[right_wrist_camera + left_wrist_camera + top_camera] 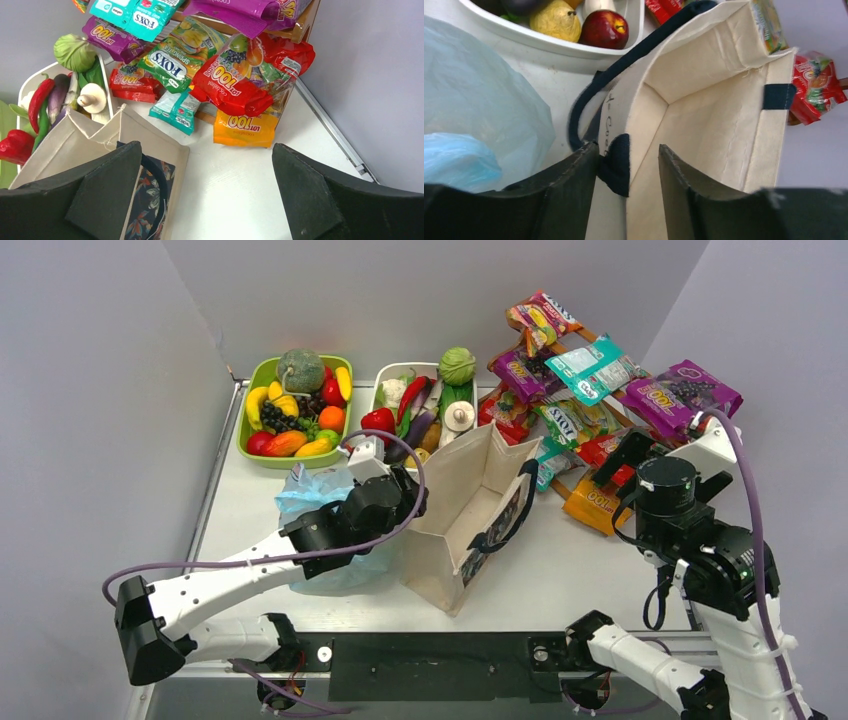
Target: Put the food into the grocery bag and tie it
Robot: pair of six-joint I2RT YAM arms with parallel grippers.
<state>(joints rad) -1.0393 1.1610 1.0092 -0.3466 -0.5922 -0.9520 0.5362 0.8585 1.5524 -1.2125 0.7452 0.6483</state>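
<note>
My left claw point(628, 150) stands partly apart, astride the rim of the canvas tote point(704, 115), with the dark strap patch between the fingers (one side touching, the other clear). The blue grocery bag point(484, 100) lies crumpled just beside it. My right claw point(206, 147) gapes wide above the table point(240, 200), with the snack packets point(235, 85) just beyond.

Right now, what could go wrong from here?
The left hand straddles the canvas tote's wall and strap, not the blue plastic bag, so items may land in the wrong bag. That bag lies crumpled, partly under the left arm, with no open mouth showing. The open right hand could drag several piled snack packets.
</note>
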